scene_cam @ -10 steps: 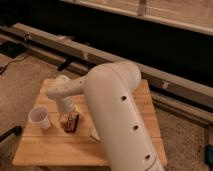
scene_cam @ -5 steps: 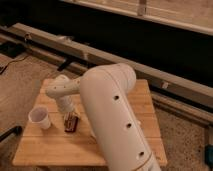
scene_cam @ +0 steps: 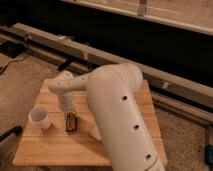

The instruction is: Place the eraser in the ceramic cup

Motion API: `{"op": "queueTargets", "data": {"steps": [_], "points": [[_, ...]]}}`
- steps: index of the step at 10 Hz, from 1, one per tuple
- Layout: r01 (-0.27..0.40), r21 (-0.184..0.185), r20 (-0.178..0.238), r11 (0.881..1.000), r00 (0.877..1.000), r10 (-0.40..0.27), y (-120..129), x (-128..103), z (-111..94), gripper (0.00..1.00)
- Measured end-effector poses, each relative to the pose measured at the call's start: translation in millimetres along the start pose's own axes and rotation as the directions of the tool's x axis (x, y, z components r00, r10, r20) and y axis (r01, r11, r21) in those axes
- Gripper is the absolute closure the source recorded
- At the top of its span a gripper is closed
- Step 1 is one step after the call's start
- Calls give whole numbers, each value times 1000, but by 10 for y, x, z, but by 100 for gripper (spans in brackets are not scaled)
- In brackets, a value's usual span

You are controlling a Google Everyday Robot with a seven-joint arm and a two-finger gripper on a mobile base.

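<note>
The eraser (scene_cam: 71, 121), a small dark bar with a reddish stripe, stands or hangs just above the wooden table top (scene_cam: 55, 145), left of centre. The white ceramic cup (scene_cam: 40, 117) stands upright on the table a short way to the left of it, apart from it. My gripper (scene_cam: 68, 109) points down right over the eraser, at its top end. My large white arm (scene_cam: 117, 115) fills the middle of the view and hides the table's right half.
A pale object (scene_cam: 95, 133) peeks out from under my arm, right of the eraser. The table stands on speckled carpet (scene_cam: 20, 75). A long metal rail (scene_cam: 100, 55) and a dark wall run behind it.
My arm has barely moved and covers about the same part of the table. The eraser and the cup stay at about the same places.
</note>
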Motion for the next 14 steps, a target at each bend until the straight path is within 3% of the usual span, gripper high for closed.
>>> {"op": "queueTargets", "data": {"steps": [2,5,6,8,10,11,12,13,14], "points": [[9,-45,44,999,999,-7,-16,1,-350,100],[85,-111,139,990,988,-69,15,70,-1108,100],[146,-129,173,981,977,-123,82,125,-1382,100],[281,-140,232,949,941,-245,249,271,-1760,100],[456,-143,309,878,864,-398,589,564,-2036,100],[530,-144,344,836,818,-460,763,695,-2093,100],[596,-147,376,790,772,-513,929,788,-2121,100],[664,-147,412,733,715,-565,1112,835,-2151,100],[690,-155,430,707,691,-581,1213,851,-2153,100]]}}
